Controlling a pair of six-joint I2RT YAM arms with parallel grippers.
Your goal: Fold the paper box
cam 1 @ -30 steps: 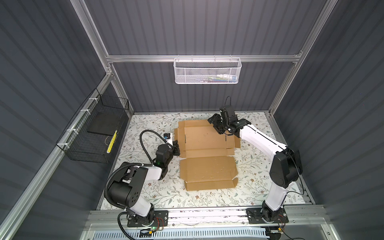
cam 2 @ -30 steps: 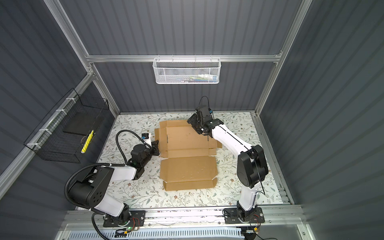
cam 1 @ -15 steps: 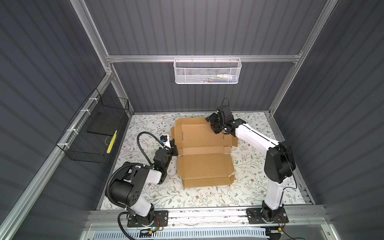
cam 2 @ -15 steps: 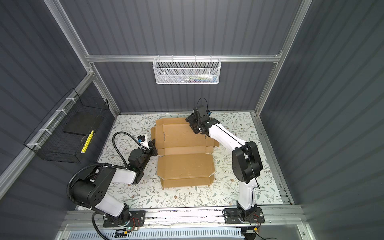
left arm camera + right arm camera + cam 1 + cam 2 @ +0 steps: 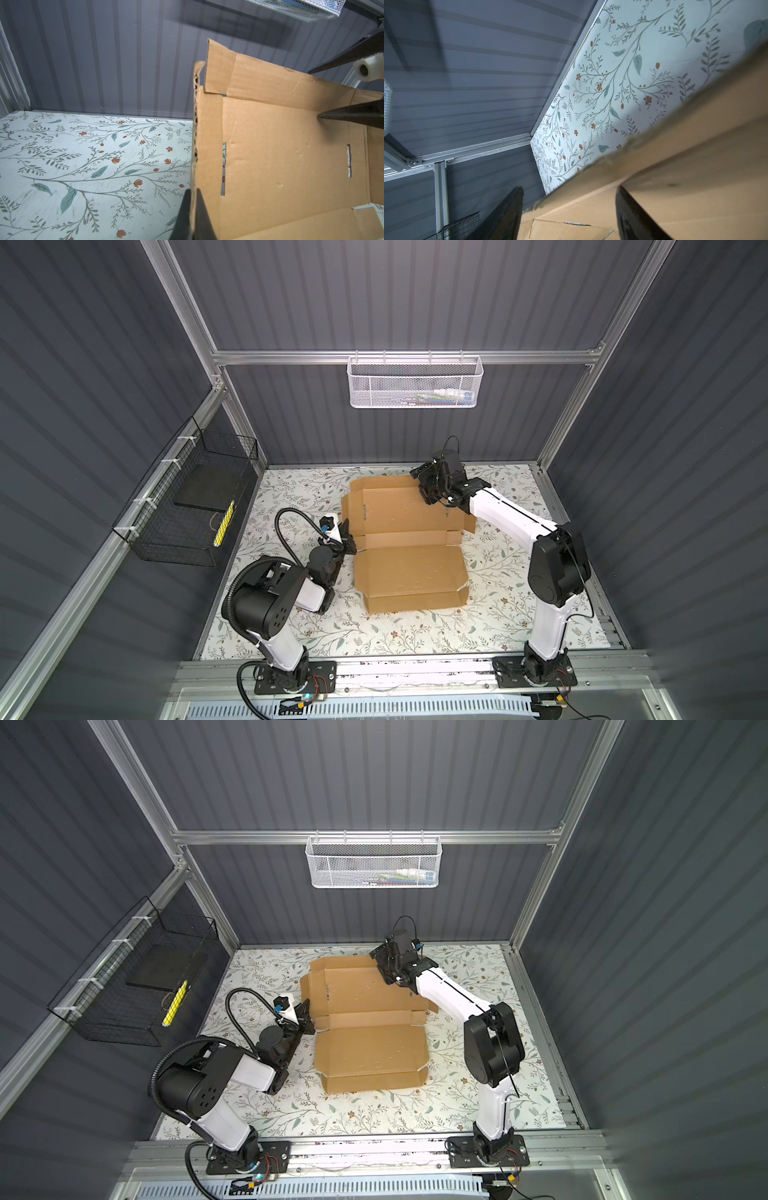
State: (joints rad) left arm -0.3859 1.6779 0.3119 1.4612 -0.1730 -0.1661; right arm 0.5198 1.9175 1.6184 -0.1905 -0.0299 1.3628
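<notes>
Over the last second the paper box (image 5: 409,572) has been shifted a little leftward on the floral table (image 5: 291,489), and the right gripper (image 5: 428,489) has been carried leftward with its far edge. That gripper's jaws are held apart, one on each side of the raised far flap; in the right wrist view the cardboard edge is seen passing between the two fingers without being pinched. The left gripper (image 5: 192,193) is clamped tight on the box's upturned left side flap, with the corrugated edge nipped between its fingers.

Outward from there, the box is seen lying open in the middle of the table, its near panel flat and its far panel partly lifted at the rim.

The sheet is judged to be light and stiff, bending readily only along its creases and sliding easily on the smooth table. It is best taken by a flap's free edge, close to a crease. A hard pinch is likely to crush the fluting.
</notes>
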